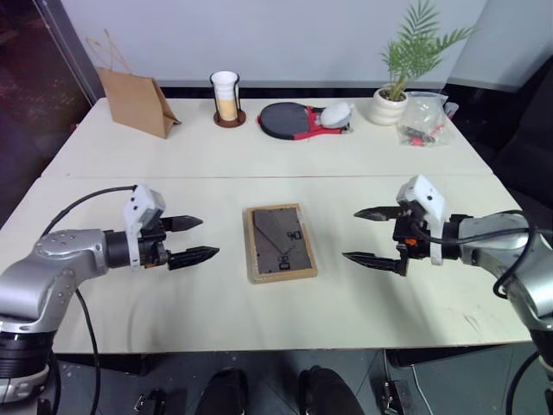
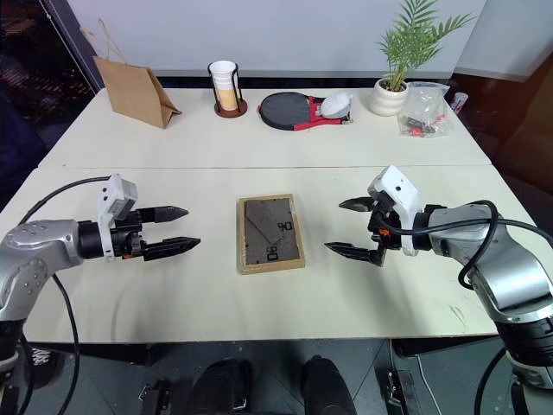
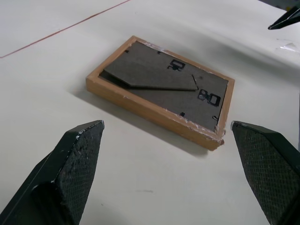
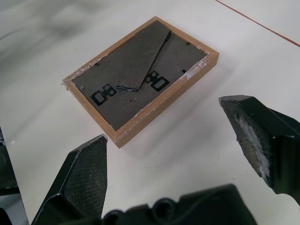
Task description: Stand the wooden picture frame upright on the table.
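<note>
Both of my jaws are wide apart and hold nothing. My left gripper [image 1: 192, 240] hangs over the table [image 1: 363, 303] on one side of the wooden picture frame [image 1: 280, 242], and my right gripper [image 1: 371, 235] hangs on the other side. Each one points in at the frame but does not touch it.

The frame lies flat near the middle of the table, face down. I see its dark back panel [image 4: 136, 63] with the fold-out stand [image 3: 150, 77] lying flat on it.

Far back on the table are a brown paper bag [image 1: 136, 102], a cup [image 1: 225, 95], a red and black paddle [image 1: 294, 121], a small plant in a white pot [image 1: 390, 99] and a clear plastic bag [image 1: 425, 119].
</note>
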Tool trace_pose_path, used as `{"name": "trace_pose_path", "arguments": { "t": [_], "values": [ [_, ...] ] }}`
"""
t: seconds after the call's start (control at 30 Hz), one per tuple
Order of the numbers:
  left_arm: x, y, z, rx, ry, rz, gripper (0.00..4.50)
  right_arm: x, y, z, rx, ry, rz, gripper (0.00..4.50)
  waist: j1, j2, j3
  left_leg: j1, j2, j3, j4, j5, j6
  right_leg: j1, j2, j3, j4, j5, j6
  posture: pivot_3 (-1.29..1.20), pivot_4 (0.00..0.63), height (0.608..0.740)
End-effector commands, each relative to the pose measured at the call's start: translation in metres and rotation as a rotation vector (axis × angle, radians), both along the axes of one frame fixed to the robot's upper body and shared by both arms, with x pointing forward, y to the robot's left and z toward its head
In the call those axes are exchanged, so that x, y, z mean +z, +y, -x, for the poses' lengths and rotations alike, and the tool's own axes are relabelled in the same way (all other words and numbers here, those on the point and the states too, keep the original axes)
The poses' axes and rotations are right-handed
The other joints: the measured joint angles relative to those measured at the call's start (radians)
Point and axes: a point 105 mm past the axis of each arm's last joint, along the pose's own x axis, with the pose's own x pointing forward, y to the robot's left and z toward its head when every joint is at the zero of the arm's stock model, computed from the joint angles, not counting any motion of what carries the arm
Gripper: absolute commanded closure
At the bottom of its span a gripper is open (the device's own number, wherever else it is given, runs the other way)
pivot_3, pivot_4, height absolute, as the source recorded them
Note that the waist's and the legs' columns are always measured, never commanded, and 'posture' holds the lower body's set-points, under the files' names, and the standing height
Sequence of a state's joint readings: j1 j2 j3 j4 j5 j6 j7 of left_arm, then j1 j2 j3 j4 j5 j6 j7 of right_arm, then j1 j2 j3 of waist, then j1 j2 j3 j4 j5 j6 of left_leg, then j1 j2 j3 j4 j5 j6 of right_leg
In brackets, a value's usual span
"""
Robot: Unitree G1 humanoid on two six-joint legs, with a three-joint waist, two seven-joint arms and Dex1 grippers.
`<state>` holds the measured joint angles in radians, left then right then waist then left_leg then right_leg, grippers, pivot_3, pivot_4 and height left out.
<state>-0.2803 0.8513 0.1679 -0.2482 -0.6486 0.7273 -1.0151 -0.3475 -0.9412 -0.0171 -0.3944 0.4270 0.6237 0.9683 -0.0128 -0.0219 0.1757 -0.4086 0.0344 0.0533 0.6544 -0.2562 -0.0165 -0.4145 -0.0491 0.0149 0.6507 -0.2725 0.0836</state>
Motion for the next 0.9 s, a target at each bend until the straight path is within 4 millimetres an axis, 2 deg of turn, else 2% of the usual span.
{"name": "trace_pose_path", "arguments": {
  "t": [0.03, 0.17, 0.27, 0.5, 0.57, 0.7, 0.9],
  "values": [
    [0.008, -0.003, 0.002, -0.011, -0.042, -0.007, 0.00, 0.012, 0.002, -0.001, 0.006, -0.054, -0.014, 0.07, 0.000, 0.000, 0.000, 0.000, 0.000, 0.000, 0.000, 0.000, 0.000, 0.000, 0.000, 0.000, 0.000, 0.000, 0.000, 0.00, 0.150, 0.740],
    [0.004, -0.001, -0.001, 0.006, -0.043, -0.018, 0.00, 0.011, 0.002, -0.007, -0.012, -0.064, -0.018, 0.07, -0.001, 0.000, 0.000, 0.000, 0.000, 0.000, 0.000, 0.000, 0.000, 0.000, 0.000, 0.000, 0.000, 0.000, 0.000, 0.00, 0.150, 0.740],
    [-0.003, -0.003, -0.007, 0.033, -0.057, -0.027, 0.79, 0.009, 0.002, -0.024, -0.079, -0.086, -0.030, 0.83, -0.001, 0.000, 0.000, 0.000, 0.000, 0.000, 0.000, 0.000, 0.000, 0.000, 0.000, 0.000, 0.000, 0.000, 0.000, 0.00, 0.150, 0.740],
    [-0.019, -0.017, -0.020, 0.062, -0.078, -0.043, 4.47, -0.011, 0.018, -0.042, -0.107, -0.079, -0.008, 4.49, 0.002, 0.000, 0.000, 0.000, 0.000, 0.000, 0.001, 0.000, 0.000, 0.000, 0.000, 0.000, 0.000, 0.000, 0.000, 0.00, 0.150, 0.740],
    [-0.026, -0.022, -0.026, 0.085, -0.082, -0.058, 4.49, -0.019, 0.022, -0.048, -0.122, -0.080, 0.015, 4.50, 0.001, 0.000, 0.000, 0.000, 0.000, 0.000, 0.002, 0.000, 0.000, 0.000, 0.000, 0.000, 0.001, 0.000, 0.000, 0.00, 0.150, 0.740],
    [-0.054, -0.036, -0.039, 0.121, -0.085, -0.138, 4.49, -0.040, 0.027, -0.059, -0.172, -0.068, 0.071, 4.50, 0.001, 0.000, -0.001, 0.000, -0.001, 0.000, 0.005, -0.001, 0.001, 0.001, 0.000, 0.000, 0.002, 0.000, 0.000, 0.00, 0.150, 0.740],
    [-0.071, -0.059, -0.051, 0.139, -0.086, -0.128, 4.49, -0.067, 0.045, -0.063, -0.161, -0.024, 0.084, 4.50, 0.001, 0.000, -0.001, -0.001, -0.001, 0.000, 0.007, -0.001, 0.002, 0.002, 0.000, 0.000, 0.003, 0.000, 0.000, 0.00, 0.150, 0.740]
  ]
}}
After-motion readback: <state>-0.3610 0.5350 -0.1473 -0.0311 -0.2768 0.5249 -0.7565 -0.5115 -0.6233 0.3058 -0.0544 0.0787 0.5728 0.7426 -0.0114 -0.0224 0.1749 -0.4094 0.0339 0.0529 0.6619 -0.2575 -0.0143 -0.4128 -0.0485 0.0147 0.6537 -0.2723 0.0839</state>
